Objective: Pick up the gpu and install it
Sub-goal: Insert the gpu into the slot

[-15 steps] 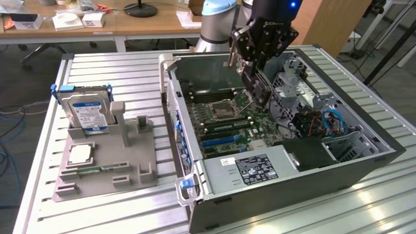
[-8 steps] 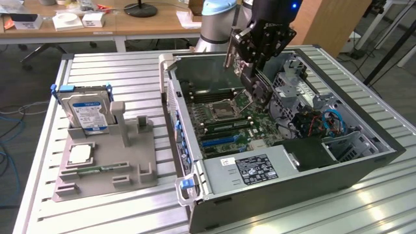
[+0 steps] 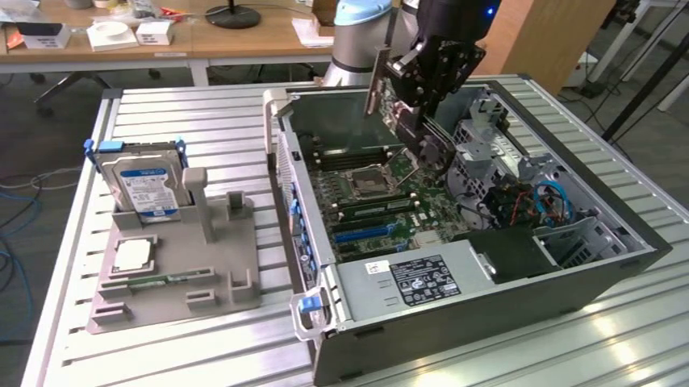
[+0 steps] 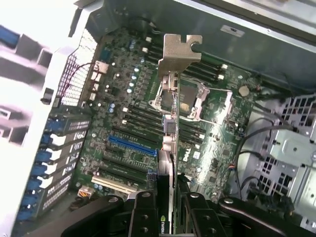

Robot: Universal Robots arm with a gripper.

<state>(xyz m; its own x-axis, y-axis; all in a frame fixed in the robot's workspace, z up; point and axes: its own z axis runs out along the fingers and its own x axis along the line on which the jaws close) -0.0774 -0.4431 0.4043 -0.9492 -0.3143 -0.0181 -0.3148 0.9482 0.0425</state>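
Two fingers [image 4: 144,218] pinching gpu [image 4: 170,143] by card edge, hanging above motherboard [image 4: 123,98] inside open computer case [image 3: 485,322].

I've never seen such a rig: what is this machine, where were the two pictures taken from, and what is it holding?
This is a grey-blue robot arm. Its black end effector, the grasping part, is clamped on the gpu, a thin green circuit card with a silver bracket, above an open black computer case. One picture comes from a camera off the arm; the other from its wrist, looking along the card at the green motherboard. On the slatted metal table, a grey plastic holder carries a blue-and-white labelled hard drive.
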